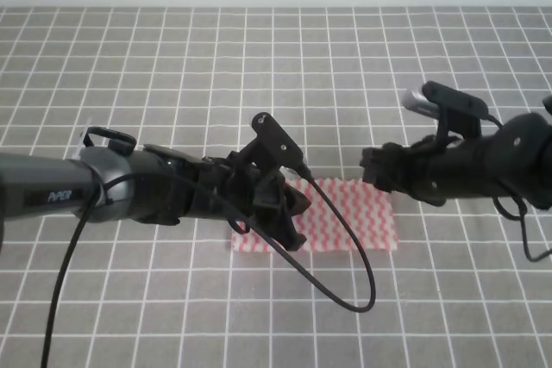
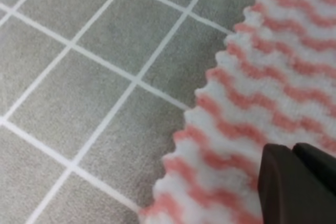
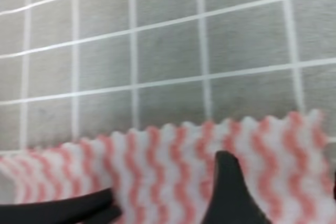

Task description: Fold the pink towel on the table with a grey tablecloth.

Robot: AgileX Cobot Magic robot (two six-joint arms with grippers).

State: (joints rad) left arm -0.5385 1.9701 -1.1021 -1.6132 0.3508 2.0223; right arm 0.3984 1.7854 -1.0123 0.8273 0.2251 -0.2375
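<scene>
- The pink towel (image 1: 349,217) lies flat on the table with a grey tablecloth (image 1: 172,75), a little right of the middle in the high view and in the near half of the table.
- In this view the towel looks like a wide, low rectangle; its left part is hidden under the left gripper (image 1: 289,213), so only the right part and the lower strip are visible.
- The left gripper is just above the left part of the towel. In the left wrist view two dark fingers (image 2: 294,187) stand side by side in the lower right corner with only a thin line between them, over the striped cloth; it appears closed, and I cannot tell if any cloth is caught between them.
- In the same view the jagged edge of the towel (image 2: 262,103) runs diagonally, with the grey grid cloth (image 2: 79,77) to the left of it.
- The right gripper (image 1: 373,167) is near the upper right edge of the towel in the high view (whether it touches the cloth is not clear from there).
- In the right wrist view its two dark fingers (image 3: 231,192) are spread well apart at the bottom of the picture, over the towel (image 3: 168,166), so this claw is open. The far jagged edge of the towel is just beyond the fingertips, and past it the grid cloth (image 3: 168,40) is seen.
- A black cable (image 1: 349,265) hangs from the left arm and makes a loop over the towel and the table in front of it.
</scene>
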